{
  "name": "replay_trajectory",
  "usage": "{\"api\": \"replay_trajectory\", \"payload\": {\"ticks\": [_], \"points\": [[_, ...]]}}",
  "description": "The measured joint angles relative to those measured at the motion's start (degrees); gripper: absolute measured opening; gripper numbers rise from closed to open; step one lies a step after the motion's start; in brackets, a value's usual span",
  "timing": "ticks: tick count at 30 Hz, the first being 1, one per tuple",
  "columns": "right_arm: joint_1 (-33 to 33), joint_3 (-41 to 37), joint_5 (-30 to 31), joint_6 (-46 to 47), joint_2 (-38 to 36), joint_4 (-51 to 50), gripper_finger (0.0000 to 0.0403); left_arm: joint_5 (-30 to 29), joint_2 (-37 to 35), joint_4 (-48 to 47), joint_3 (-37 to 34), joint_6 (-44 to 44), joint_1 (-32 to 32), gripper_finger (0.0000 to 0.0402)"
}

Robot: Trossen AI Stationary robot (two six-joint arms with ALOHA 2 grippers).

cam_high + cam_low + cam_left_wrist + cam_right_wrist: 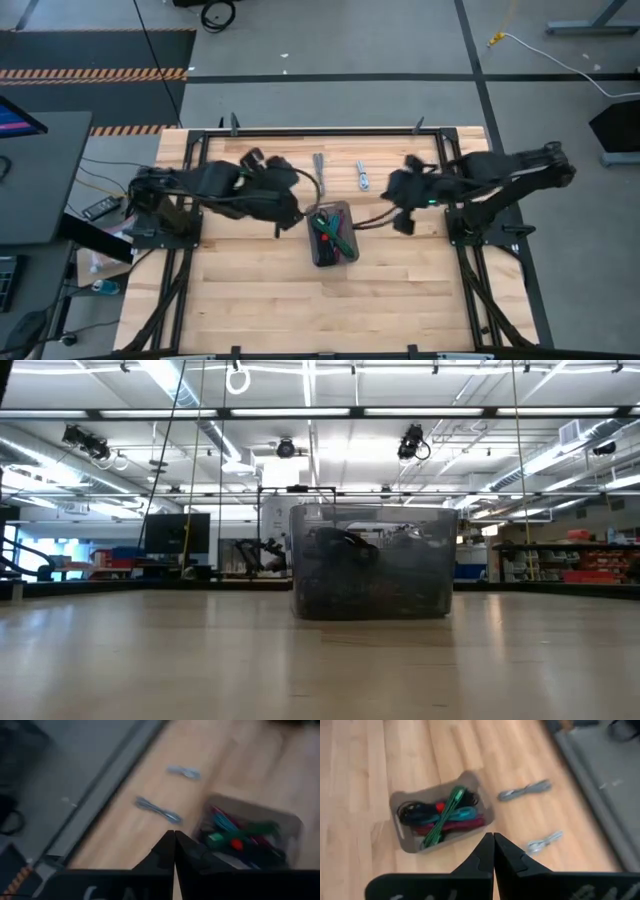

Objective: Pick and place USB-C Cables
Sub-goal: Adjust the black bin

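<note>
Both grippers hover empty with fingers pressed together — the left gripper [174, 851] and the right gripper [493, 851] each sit above the table, on either side of the grey tray [347, 256]. Most cables [442, 815] already lie in that tray, just ahead of the right jaws and beside the left ones. Two remain on the wood: a grey cable [525, 790] and a silver cable [545, 840], the silver one near the right fingertips, the grey farther ahead. The risk is a descent with jaws unopened — closed tips would shove the thin, flat bundle aside, or pinch a single strand and unravel it.
</note>
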Motion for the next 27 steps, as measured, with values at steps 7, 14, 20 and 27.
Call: {"api": "replay_trajectory", "payload": {"ticks": [7, 14, 20, 27], "points": [[-10.0, -18.2, -16.0, -3.0, 0.3, 27.5, 0.0005, -8.2, -4.4, 0.0, 0.0, -2.5, -4.1, 0.0008], [-18.4, -21.1, -22.5, -3.5, 6.4, 31.6, 0.0042, -8.7, -4.5, 0.0, 0.0, -1.7, -4.5, 0.0016], [-21.5, -19.8, -25.5, -8.7, 13.8, 33.2, 0.0107, -8.7, -4.5, 0.0, 0.0, -0.9, -4.5, 0.0014], [-23.0, -12.3, -27.8, -18.3, 22.0, 33.0, 0.0139, -8.7, -4.5, 0.0, 0.0, -0.8, -4.5, 0.0012]]}}
